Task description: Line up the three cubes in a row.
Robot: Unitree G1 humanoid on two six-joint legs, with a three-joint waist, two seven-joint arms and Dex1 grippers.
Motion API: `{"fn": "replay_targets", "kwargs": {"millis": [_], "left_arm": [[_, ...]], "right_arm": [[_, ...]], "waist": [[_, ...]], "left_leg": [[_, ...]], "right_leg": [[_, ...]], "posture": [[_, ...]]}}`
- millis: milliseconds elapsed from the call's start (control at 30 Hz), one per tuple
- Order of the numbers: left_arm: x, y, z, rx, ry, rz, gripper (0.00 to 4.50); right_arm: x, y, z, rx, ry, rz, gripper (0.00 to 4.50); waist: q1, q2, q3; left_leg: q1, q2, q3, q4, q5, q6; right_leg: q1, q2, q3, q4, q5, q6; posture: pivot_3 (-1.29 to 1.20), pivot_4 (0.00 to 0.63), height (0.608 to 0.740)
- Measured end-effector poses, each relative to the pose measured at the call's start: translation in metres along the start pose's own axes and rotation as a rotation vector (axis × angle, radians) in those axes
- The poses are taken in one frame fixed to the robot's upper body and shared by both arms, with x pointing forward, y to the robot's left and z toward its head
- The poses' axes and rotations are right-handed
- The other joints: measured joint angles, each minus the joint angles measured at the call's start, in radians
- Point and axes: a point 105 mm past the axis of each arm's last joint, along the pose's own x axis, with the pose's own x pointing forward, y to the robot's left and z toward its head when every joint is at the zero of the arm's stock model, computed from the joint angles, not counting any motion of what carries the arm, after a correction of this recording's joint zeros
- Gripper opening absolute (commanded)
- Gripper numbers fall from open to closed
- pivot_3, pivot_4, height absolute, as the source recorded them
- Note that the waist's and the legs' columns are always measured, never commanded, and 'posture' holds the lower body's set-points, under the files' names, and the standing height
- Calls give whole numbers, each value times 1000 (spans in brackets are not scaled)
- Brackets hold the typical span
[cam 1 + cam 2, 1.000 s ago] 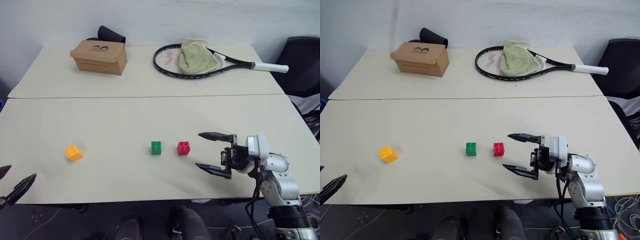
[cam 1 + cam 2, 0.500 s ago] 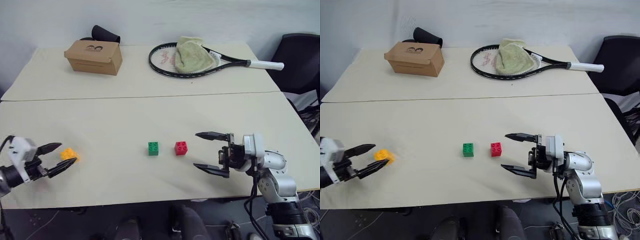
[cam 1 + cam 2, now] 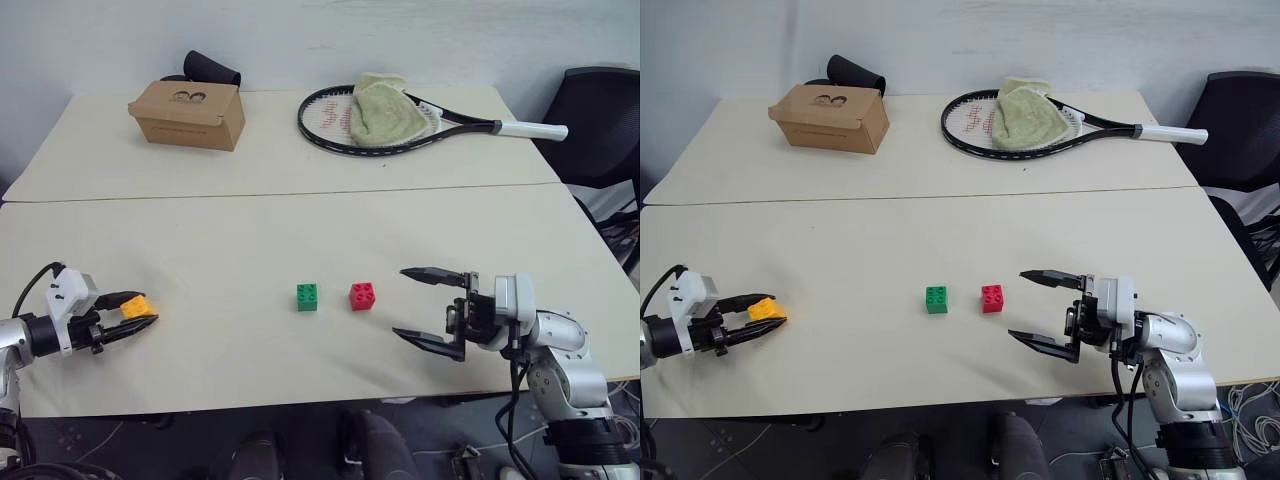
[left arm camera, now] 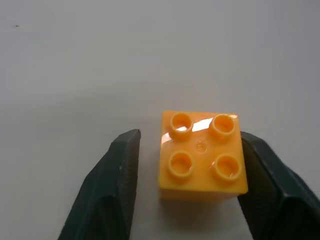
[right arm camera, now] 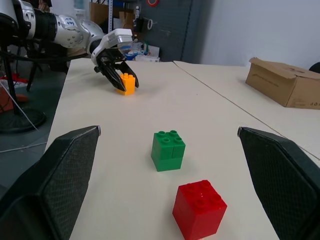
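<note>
Three cubes on the table, left gripper closing around the orange-yellow one

Count: three studded cubes: orange-yellow cube [image 3: 138, 306] at near left, green cube [image 3: 307, 296] and red cube [image 3: 363, 295] just beside each other near the middle, both well apart from the orange-yellow one. One cardboard box [image 3: 187, 113] at far left, flaps shut, contents not visible, a black object [image 3: 210, 68] behind it. One tennis racket [image 3: 400, 122] at far right with one green towel [image 3: 378, 109] lying on its strings. Left gripper [image 4: 190, 165]: fingers narrowed around the orange-yellow cube, one finger [image 4: 272, 185] touching its side, the other with a slim gap; cube sits on the table [image 3: 300, 230]. Right gripper [image 3: 428, 306]: jaws wide apart, holding nothing, to the right of the red cube, not touching it
</note>
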Motion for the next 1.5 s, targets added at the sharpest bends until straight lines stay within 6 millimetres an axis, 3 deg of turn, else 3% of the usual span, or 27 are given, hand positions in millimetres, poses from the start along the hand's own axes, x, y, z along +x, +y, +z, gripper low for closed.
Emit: {"fn": "replay_targets", "kwargs": {"millis": [33, 300, 467, 600, 1033, 1067, 1300, 1400, 1500], "left_arm": [[4, -3, 4, 15, -2, -34, 1498], [65, -41, 75, 368, -45, -452, 1524], [114, -52, 94, 478, -52, -608, 1524], [134, -52, 87, 456, -27, -642, 1524], [132, -46, 78, 425, -17, -630, 1524], [131, -47, 77, 414, -12, -631, 2260], [121, -49, 72, 387, 9, -632, 4310], [107, -43, 72, 406, 10, -598, 4484], [77, -31, 67, 396, 24, -522, 4484]], "right_arm": [[-1, 1, 0, 1, 6, -2, 4500], [-12, 3, 3, -17, 49, 4, 4500], [-14, 6, 3, -14, 54, 10, 4500], [-16, 8, 1, -6, 60, 2, 4500], [-27, 9, -3, -44, 69, -37, 4500], [-29, 9, -6, -40, 73, -41, 4500], [-35, 5, -15, -44, 79, -42, 4500], [-35, 0, -15, -52, 75, -32, 4500], [-36, -4, -10, -64, 92, -2, 4500]], "waist": [[1, 0, 0], [26, 0, 0], [27, 0, 0], [15, 0, 0], [10, 0, 0], [9, 0, 0], [6, 0, 0], [0, 0, 0], [-6, 0, 1]], "left_leg": [[0, 0, 0, 0, 0, 0], [0, -3, 2, 3, 0, 1], [-1, -7, 8, 5, 3, -4], [0, -5, 10, 4, 4, -5], [0, -6, 5, 5, 4, -4], [0, -6, 5, 5, 4, -4], [0, -5, 4, 5, 4, -4], [0, -5, 4, 5, 4, -5], [0, 0, 5, 4, 5, -5]], "right_leg": [[0, 0, 0, 0, 0, 0], [0, 0, 1, 2, 1, 1], [0, 2, 1, 2, 1, 1], [-1, 3, 1, 2, 1, 2], [-1, 2, 4, 3, 1, 2], [-1, 2, 4, 3, 1, 2], [-1, 2, 4, 3, 1, 2], [-1, 2, 4, 3, 0, 2], [-3, 2, 5, 4, 0, 1]], "posture": [[0, 150, 740], [0, 150, 740], [0, 150, 740], [0, 150, 740], [0, 150, 740], [0, 150, 740], [0, 150, 740], [0, 150, 740], [0, 150, 740]]}}
